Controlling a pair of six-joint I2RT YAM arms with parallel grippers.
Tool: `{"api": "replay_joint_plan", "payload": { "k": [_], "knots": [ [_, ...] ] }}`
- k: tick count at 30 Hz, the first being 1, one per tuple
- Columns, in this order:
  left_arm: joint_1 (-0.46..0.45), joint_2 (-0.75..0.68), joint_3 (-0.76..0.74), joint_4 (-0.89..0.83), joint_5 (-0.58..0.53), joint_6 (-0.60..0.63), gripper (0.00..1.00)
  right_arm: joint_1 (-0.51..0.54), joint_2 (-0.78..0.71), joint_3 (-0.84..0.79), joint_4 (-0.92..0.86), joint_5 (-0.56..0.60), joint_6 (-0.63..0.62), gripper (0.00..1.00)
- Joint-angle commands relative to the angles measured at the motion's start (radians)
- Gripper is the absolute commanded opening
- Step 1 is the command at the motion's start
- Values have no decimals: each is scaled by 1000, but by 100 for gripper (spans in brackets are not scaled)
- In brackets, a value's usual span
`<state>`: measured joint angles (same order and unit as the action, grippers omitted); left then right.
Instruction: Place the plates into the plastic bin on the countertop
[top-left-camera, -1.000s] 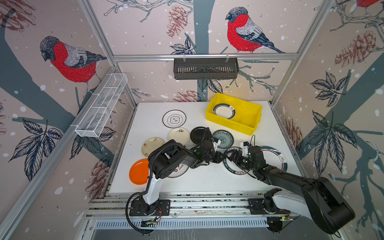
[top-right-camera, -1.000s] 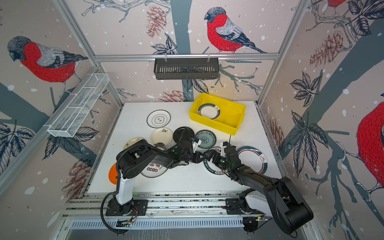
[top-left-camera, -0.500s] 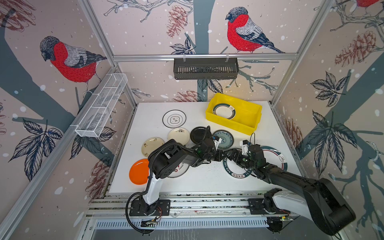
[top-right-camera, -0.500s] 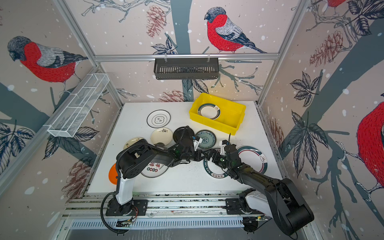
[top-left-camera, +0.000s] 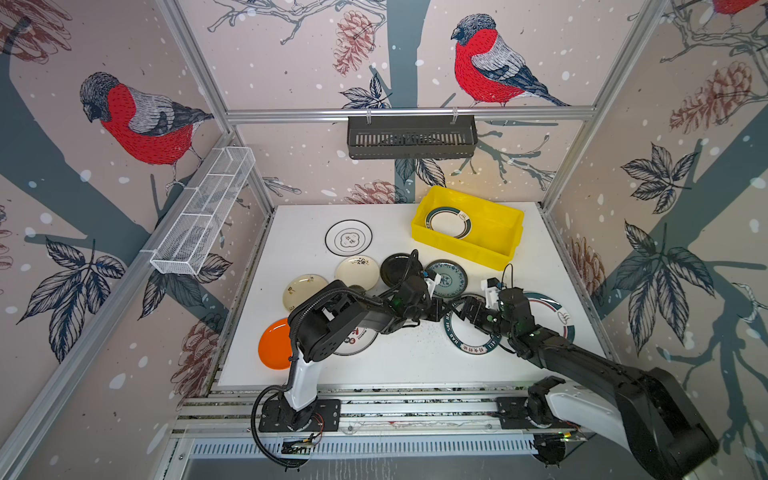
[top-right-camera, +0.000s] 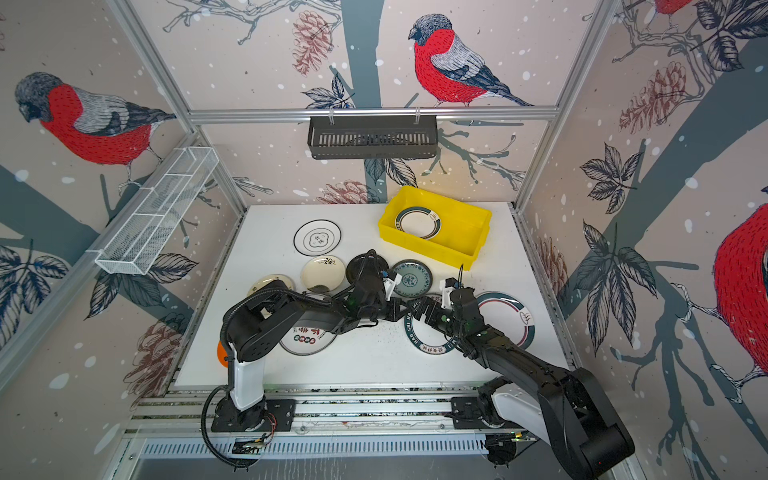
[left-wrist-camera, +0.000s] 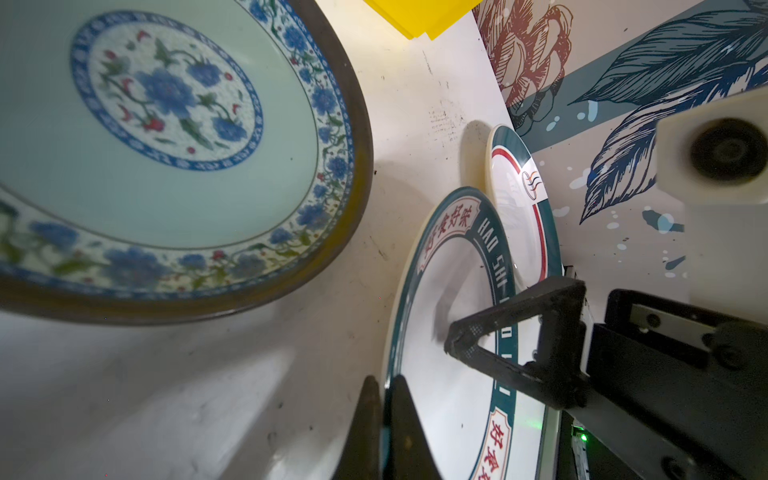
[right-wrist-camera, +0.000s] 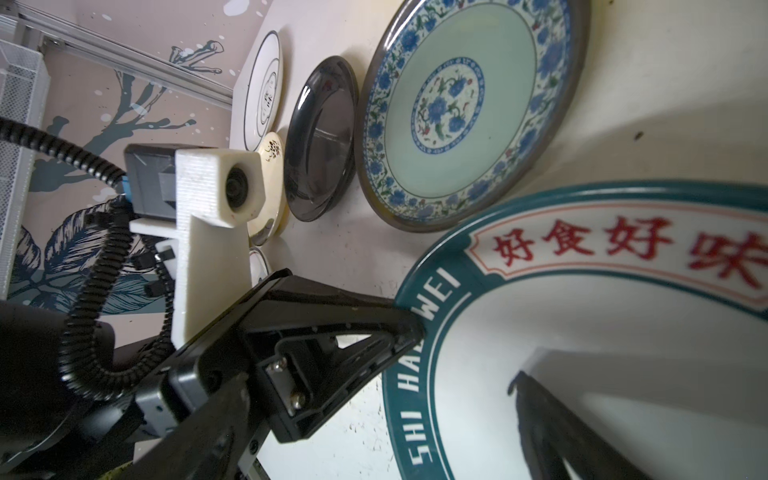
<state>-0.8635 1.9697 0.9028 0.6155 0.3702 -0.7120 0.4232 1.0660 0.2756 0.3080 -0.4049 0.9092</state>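
My left gripper (top-left-camera: 445, 309) (left-wrist-camera: 384, 380) is shut on the near-left rim of a white plate with a teal lettered rim (top-left-camera: 473, 338) (top-right-camera: 430, 338) (left-wrist-camera: 449, 299) (right-wrist-camera: 582, 332), which lies low over the countertop (top-left-camera: 415, 361). My right gripper (top-left-camera: 468, 311) (top-right-camera: 424, 312) hangs open just above that plate, one finger (right-wrist-camera: 540, 424) over its white centre, holding nothing. The yellow plastic bin (top-left-camera: 465, 249) (top-right-camera: 432, 248) stands at the back right with one teal-rimmed plate (top-left-camera: 448, 222) inside.
Other plates lie around the arms: teal-patterned (top-left-camera: 451, 276) (left-wrist-camera: 166, 145), black (top-left-camera: 394, 268), two cream (top-left-camera: 357, 270) (top-left-camera: 302, 291), orange (top-left-camera: 272, 343), white with red characters (top-left-camera: 357, 340), dark-ringed white (top-left-camera: 348, 237), and a large teal-and-red-rimmed one (top-left-camera: 552, 316). A black slotted shelf (top-left-camera: 411, 137) hangs on the back wall.
My left gripper has closed its fingers onto the lettered plate's rim. Both arms have shifted only slightly.
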Motion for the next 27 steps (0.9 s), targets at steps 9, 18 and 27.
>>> {"api": "replay_joint_plan", "payload": {
  "k": [9,18,27],
  "knots": [
    [31,-147,27,-92,-35,89,0,-5,-248,92,-138,131,-36,99],
    [99,-196,90,-111,-19,120,0,-74,-364,177,-169,180,-50,100],
    [180,-114,301,-88,-22,129,0,-112,-398,154,-146,187,-7,99]
  ]
}}
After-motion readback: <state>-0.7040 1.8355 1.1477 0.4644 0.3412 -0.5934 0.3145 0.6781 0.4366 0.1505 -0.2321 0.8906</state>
